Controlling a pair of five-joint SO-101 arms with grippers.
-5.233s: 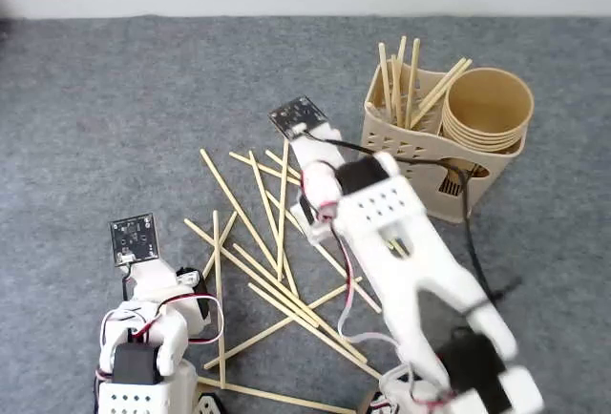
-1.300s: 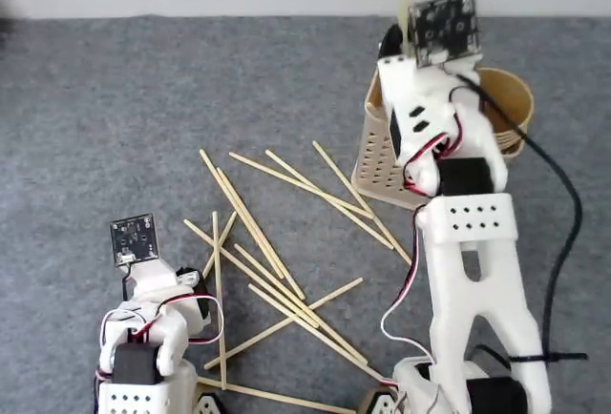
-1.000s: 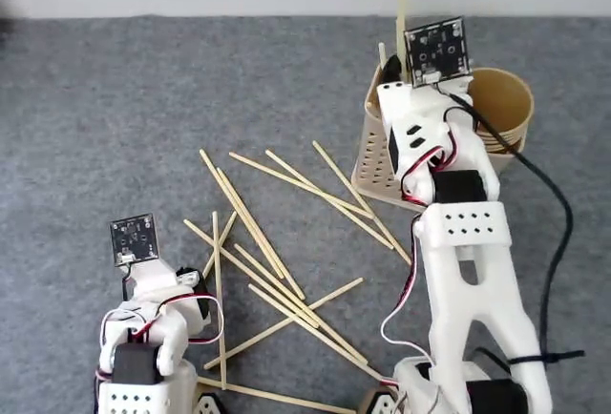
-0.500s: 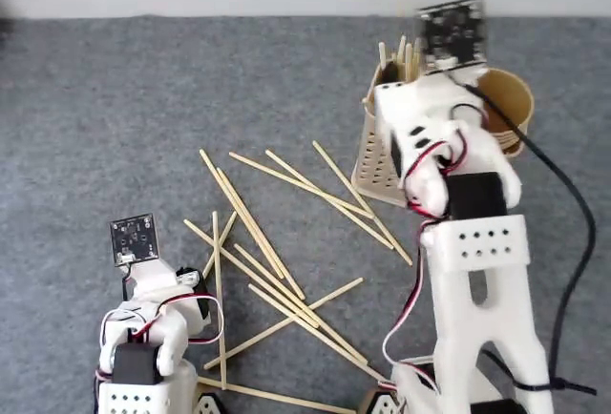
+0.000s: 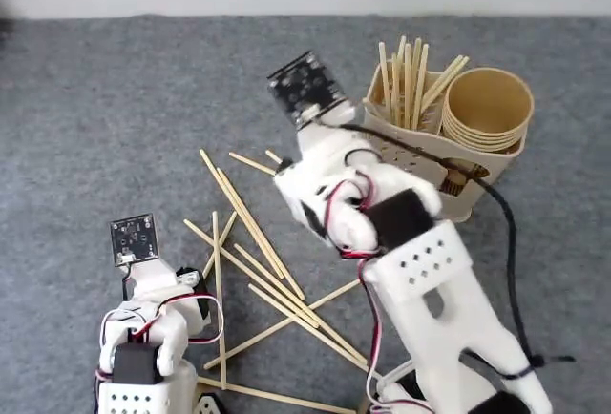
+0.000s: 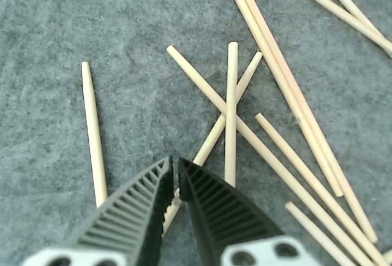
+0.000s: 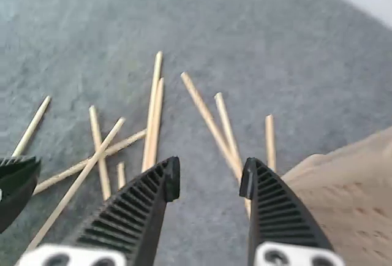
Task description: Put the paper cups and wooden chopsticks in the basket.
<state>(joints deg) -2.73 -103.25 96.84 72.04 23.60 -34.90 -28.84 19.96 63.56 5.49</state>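
Our right tool [image 7: 209,174] hangs open and empty above the grey desk [image 5: 115,80]. In the high view the right arm [image 5: 334,185] slants over the middle of the desk, between the loose chopsticks [image 5: 253,226] and the basket [image 5: 410,152].

The basket stands near the far right corner. It already holds a stack of paper cups [image 5: 487,104] and a bundle of upright chopsticks [image 5: 406,80]. We see no cup left on the desk, so what remains is the scatter of sticks from the middle down toward the near edge.

Most of these sticks run on a diagonal, from far left to near right, and several cross one another. In the right wrist view, one stick [image 7: 208,119] lies just ahead of the open jaws, with its long axis roughly in line with the tool's reach. We judge that the jaws would close across it, which suits a pinch.

Our left tool [image 6: 175,162] is by the near left corner, its jaws all but closed with nothing clamped. It is low over a crossed pair [image 6: 229,113], and one stick runs under its tips.

The left arm is nearer the sticks by the near edge, and the right arm is nearer the basket. We think the right arm is the better one for carrying.

There is plenty of open desk toward the far left. The tight spots are the crossings, where lifting one stick may drag its neighbour. The basket's crowded chopstick side is also tight.
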